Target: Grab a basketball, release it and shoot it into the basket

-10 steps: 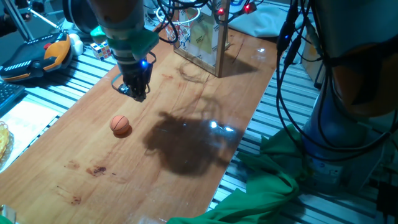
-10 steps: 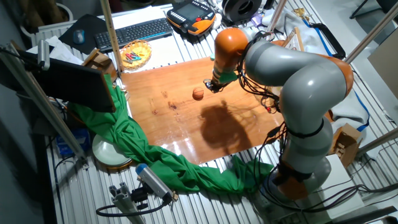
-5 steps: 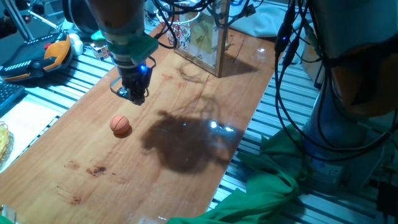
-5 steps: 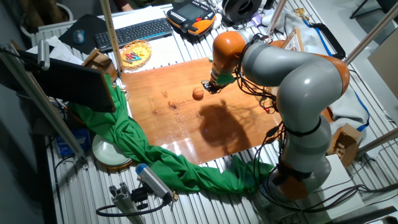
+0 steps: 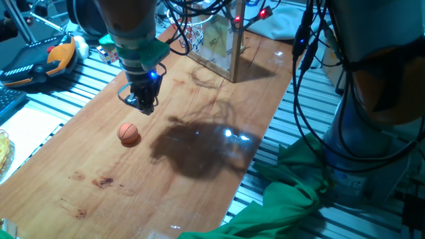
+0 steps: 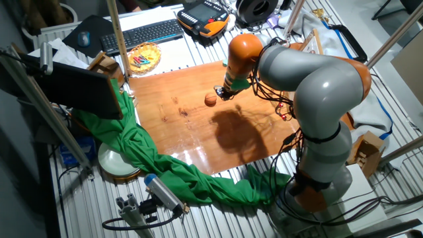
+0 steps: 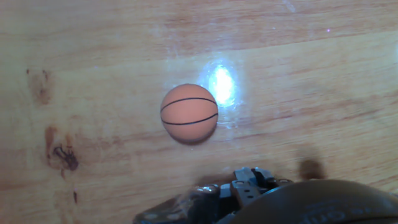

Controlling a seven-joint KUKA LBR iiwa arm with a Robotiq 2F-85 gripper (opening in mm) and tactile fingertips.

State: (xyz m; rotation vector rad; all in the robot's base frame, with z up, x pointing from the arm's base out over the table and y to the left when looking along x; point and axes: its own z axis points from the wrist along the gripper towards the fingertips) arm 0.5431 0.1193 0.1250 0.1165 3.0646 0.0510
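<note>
Claw (image 5: 141,106) count: one, suspended above the wooden worktop (image 5: 199,172), apart from the ball, holding nothing; spread of the fingers not discernible in any view. Basketball (image 5: 129,133) count: one, orange with dark seam lines, resting on the worktop just beside the claw, free on all sides in the hand view (image 7: 189,114); basket (image 5: 194,30) count: one, on its upright backboard at the far end of the worktop, well apart from the ball. Surroundings: green cloth (image 6: 152,158) draped along one worktop edge, one orange-and-black pendant (image 5: 40,61) off the worktop, black cables (image 5: 312,99) hanging near the arm base.
</note>
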